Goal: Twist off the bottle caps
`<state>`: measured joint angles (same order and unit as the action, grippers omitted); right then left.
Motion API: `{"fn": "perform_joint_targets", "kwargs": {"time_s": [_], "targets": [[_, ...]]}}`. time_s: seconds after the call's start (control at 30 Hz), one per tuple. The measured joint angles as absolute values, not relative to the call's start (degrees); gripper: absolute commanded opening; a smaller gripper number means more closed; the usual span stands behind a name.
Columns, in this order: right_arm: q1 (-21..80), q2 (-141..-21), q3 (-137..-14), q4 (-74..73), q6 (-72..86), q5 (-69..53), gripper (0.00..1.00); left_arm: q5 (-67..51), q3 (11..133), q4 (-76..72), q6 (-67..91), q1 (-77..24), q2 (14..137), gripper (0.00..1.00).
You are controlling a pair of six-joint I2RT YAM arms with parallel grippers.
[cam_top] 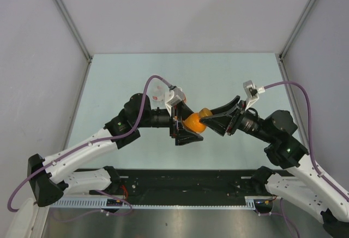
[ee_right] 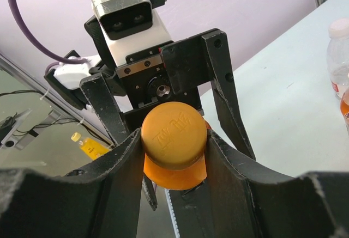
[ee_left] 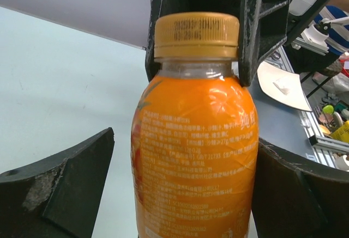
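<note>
The short orange bottle (ee_left: 193, 162) hangs between my two grippers, and from above the bottle (cam_top: 192, 122) is tilted, cap end up. Its orange cap (ee_right: 173, 134) sits pinched between my right gripper's (ee_right: 173, 133) fingers, which are shut on it. That cap (ee_left: 196, 31) also shows in the left wrist view, with the right arm's black fingers on both sides. My left gripper (ee_left: 185, 140) straddles the bottle's body and stands open. Its left finger (ee_left: 65, 189) is clear of the label, and its right finger (ee_left: 294, 194) lies against the bottle's side.
A clear bottle with a white cap (ee_right: 339, 58) stands on the pale table (cam_top: 229, 80) behind my left wrist, and from above the clear bottle (cam_top: 158, 94) is partly hidden. A sliver of something orange (ee_right: 344, 107) shows just below it. Grey walls close in left, right and back.
</note>
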<state>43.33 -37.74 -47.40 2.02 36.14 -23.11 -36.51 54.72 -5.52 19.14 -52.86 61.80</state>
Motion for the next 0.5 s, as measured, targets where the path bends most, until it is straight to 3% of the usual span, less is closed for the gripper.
{"fn": "perform_joint_targets", "kwargs": {"time_s": [0.07,0.3,0.43,0.47,0.5], "targets": [[43.79,-37.98,-47.4,2.02,35.88,-22.79,0.0,-36.58,54.72,-5.54,19.44,-52.86,61.8,0.93],[44.42,-38.3,-47.4,2.04,35.07,-21.15,0.0,-37.47,54.72,-6.35,20.08,-52.88,61.8,0.58],[44.99,-38.28,-47.4,1.93,34.61,-20.16,0.0,-37.67,54.41,-7.11,20.38,-52.88,61.8,0.47],[45.12,-38.26,-47.4,1.93,34.57,-19.97,0.02,-37.69,54.3,-7.31,20.45,-52.88,61.8,0.46],[45.25,-38.22,-47.4,1.89,34.48,-19.7,0.12,-37.71,54.19,-7.55,20.45,-52.88,61.8,0.45]]}}
